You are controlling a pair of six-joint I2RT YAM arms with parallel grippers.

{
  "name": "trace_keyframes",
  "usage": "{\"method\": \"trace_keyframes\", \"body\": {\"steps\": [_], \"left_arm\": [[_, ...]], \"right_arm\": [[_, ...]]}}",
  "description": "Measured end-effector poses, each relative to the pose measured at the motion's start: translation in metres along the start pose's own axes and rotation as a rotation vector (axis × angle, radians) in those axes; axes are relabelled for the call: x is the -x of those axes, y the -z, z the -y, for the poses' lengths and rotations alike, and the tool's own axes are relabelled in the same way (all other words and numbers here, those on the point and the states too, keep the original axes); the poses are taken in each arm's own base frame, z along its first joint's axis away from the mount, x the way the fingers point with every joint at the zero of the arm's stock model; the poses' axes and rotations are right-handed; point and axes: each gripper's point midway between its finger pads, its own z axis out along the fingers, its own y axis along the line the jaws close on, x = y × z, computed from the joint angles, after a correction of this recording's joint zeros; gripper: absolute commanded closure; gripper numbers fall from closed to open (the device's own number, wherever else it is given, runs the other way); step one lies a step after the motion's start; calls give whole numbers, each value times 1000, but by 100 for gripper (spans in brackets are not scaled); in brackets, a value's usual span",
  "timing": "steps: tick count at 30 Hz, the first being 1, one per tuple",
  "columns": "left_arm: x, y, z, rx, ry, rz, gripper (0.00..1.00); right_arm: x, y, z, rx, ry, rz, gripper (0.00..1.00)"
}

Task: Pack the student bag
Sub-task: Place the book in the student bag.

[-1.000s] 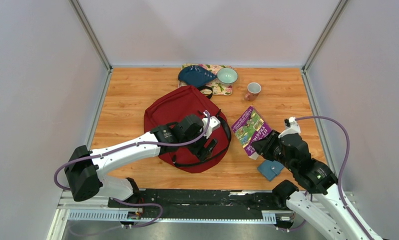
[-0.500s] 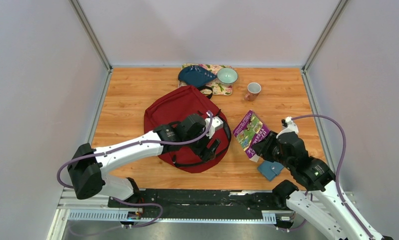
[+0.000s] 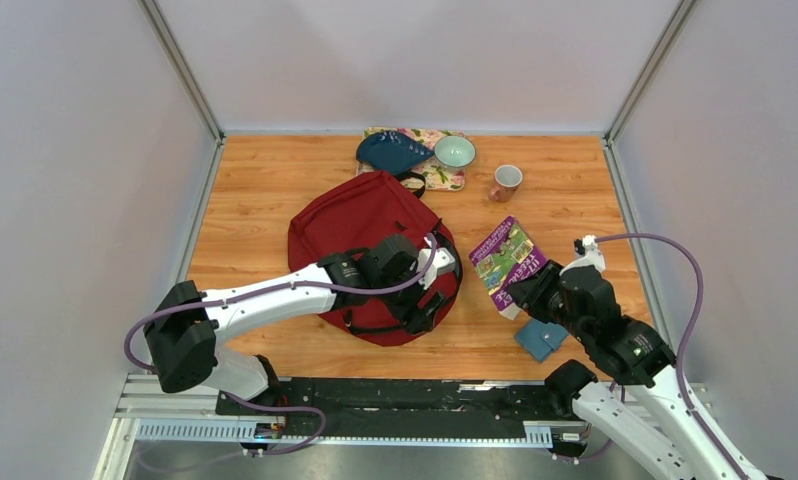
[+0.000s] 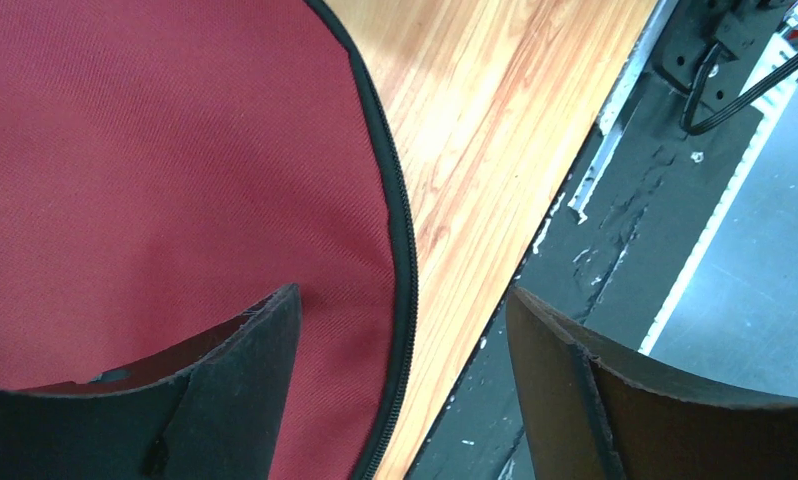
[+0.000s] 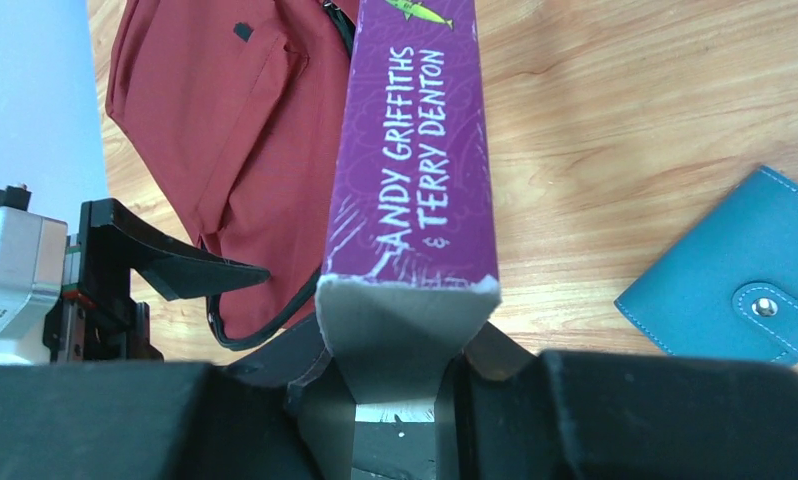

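The student bag (image 3: 360, 225), a dark red backpack with black zips, lies flat on the wooden table. My left gripper (image 3: 424, 303) hovers open over the bag's near right edge. In the left wrist view its fingertips straddle the black zipper rim, one over red fabric (image 4: 175, 150), the other past the table edge, and the left gripper (image 4: 405, 305) holds nothing. My right gripper (image 3: 528, 290) is shut on the near end of a purple book (image 3: 508, 258), right of the bag. The right wrist view shows the book's spine (image 5: 415, 150) clamped in the right gripper (image 5: 405, 340), with the bag (image 5: 225, 120) beyond.
A small blue wallet (image 3: 540, 339) lies on the table just beside my right gripper, and it shows as the wallet (image 5: 745, 290) at the right of the wrist view. At the back stand a floral tray (image 3: 437, 178) with a dark blue pouch (image 3: 390, 152) and a green bowl (image 3: 455, 151), and a pink mug (image 3: 506, 181).
My left gripper has slid a little to the right and nearer over the bag's edge, still open. The right gripper keeps the book, which has shifted only slightly.
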Motion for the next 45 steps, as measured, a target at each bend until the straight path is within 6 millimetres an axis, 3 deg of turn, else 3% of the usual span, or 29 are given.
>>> {"method": "trace_keyframes", "body": {"steps": [2, 7, 12, 15, 20, 23, 24, 29, 30, 41, 43, 44, 45], "left_arm": [[-3, 0, -2, 6, -5, -9, 23], [-6, 0, -5, 16, -26, -20, 42], [-5, 0, -9, 38, -37, -16, 43], [-4, -1, -11, 51, -37, -10, 35], [-5, -4, -13, 58, -30, -1, 36], [-7, -6, -14, 58, -29, -6, 43], [-7, -7, -14, 58, -28, -8, 51], [-13, -14, -17, 62, -20, -34, 74], [-13, -14, -17, 62, -19, -34, 86], [-4, -3, -19, 92, -34, 4, 86], [0, 1, -19, 100, -37, 20, 89], [1, 2, -19, 102, -37, 24, 100], [3, 4, -19, 104, -39, 29, 100]], "right_arm": [[-1, -2, 0, -1, -17, 0, 100], [-3, -3, 4, -7, -44, 8, 100], [0, 1, 3, 7, -56, 27, 100], [0, 1, 3, 9, -56, 25, 100], [-3, 0, 2, 10, -49, 10, 100], [-5, -1, 2, 8, -44, -7, 100], [-6, -1, 2, 8, -43, -10, 100], [-7, -1, 1, 15, -44, -14, 100], [-6, 0, 1, 17, -45, -13, 100], [-10, -3, 4, 15, -44, -17, 100], [-11, -3, 4, 15, -43, -21, 100], [-12, -4, 4, 15, -43, -23, 100], [-12, -4, 4, 16, -43, -24, 100]]}}
